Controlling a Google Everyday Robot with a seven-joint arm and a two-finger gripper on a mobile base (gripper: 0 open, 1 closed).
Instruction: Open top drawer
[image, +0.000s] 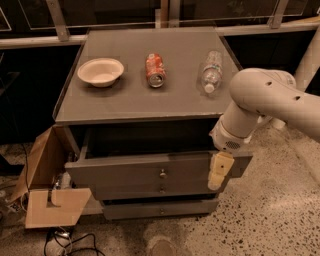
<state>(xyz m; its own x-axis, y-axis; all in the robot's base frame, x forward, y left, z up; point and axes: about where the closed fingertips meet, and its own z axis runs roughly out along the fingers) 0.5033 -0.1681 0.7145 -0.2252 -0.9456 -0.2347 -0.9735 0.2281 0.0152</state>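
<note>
Nearest us, a cardboard box (52, 202) sits on the floor left of the cabinet (125, 102). The top drawer (115, 175) stands pulled out. The gripper (220, 171) hangs against its right end; whether it grips we cannot tell. Farther back, on the cabinet, sit a bowl (100, 71), can (155, 70) and bottle (211, 71).

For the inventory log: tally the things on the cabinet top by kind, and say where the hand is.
Bowl: 1
Soda can: 1
Plastic bottle: 1
Total: 3
The hand hangs at the right end of the pulled-out top drawer.
</note>
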